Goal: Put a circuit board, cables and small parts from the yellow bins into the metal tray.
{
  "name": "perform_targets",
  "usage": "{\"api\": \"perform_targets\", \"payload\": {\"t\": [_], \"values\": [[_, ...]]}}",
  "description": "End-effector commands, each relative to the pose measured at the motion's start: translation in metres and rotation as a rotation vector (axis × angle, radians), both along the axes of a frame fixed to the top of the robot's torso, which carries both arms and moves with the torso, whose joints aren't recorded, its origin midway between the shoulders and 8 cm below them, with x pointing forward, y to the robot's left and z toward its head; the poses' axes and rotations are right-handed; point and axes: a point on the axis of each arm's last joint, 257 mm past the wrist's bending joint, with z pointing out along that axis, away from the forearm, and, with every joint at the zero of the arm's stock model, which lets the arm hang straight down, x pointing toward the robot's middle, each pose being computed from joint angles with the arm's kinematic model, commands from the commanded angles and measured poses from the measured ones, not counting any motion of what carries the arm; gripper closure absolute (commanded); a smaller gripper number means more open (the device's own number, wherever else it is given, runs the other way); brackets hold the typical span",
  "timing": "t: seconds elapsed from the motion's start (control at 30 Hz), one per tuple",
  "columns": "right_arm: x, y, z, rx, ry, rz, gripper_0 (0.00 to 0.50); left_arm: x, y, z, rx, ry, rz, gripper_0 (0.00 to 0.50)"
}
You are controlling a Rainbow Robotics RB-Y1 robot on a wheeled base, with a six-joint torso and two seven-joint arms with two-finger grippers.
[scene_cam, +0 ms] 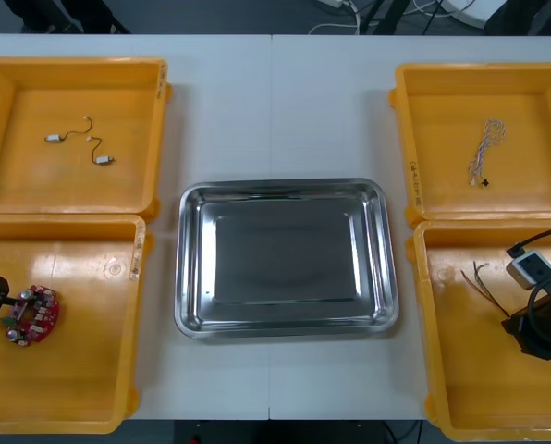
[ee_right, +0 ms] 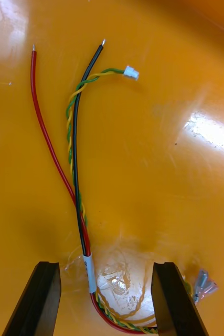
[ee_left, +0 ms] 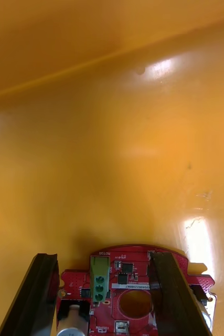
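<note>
Left gripper [ee_left: 104, 256], fingers wide, sits over the circuit board [scene_cam: 33, 314]; it looks stiff, so pinch its edges. Right gripper [ee_right: 106, 265], fingers wide, sits over floppy cables [ee_right: 75, 157].

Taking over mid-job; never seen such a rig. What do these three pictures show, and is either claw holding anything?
This is a two-armed robot. The wide picture looks down from above at a table: a shiny metal tray in the middle, two yellow bins at each side. The two upright pictures come from cameras on the wrists; the black fingers at the bottom are that arm's own. The left gripper is open over a round red circuit board in the near left bin. The right gripper is open, astride a cable bundle of red, black and green-yellow wires in the near right bin. Neither holds anything. Farther back lie small metal parts on the left and a twisted pale cable on the right.
</note>
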Motion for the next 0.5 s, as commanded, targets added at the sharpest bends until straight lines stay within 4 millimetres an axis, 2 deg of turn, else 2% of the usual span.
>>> {"api": "perform_targets", "payload": {"t": [0.03,0.27,0.33,0.4,0.43,0.47,0.5], "values": [[-0.011,-0.001,-0.01,-0.029,0.022,0.031,0.0,-0.007,-0.007,-0.008,0.023,0.01,-0.052,0.0],[-0.014,-0.001,-0.02,-0.01,0.037,0.011,0.0,-0.006,-0.013,-0.012,0.011,0.003,-0.049,0.0],[-0.014,-0.001,-0.021,-0.013,0.036,0.011,0.0,-0.006,-0.013,-0.012,0.011,0.003,-0.049,0.03],[-0.014,-0.001,-0.021,-0.016,0.036,0.012,0.0,-0.006,-0.013,-0.012,0.011,0.004,-0.049,0.141],[-0.015,-0.001,-0.023,-0.017,0.037,0.01,0.0,-0.006,-0.012,-0.012,0.012,0.002,-0.049,0.248],[-0.015,-0.001,-0.022,-0.017,0.036,0.01,0.0,-0.006,-0.012,-0.012,0.011,0.002,-0.047,0.294],[-0.014,-0.001,-0.023,-0.015,0.035,0.007,0.0,-0.006,-0.012,-0.012,0.011,0.001,-0.047,0.391]]}}
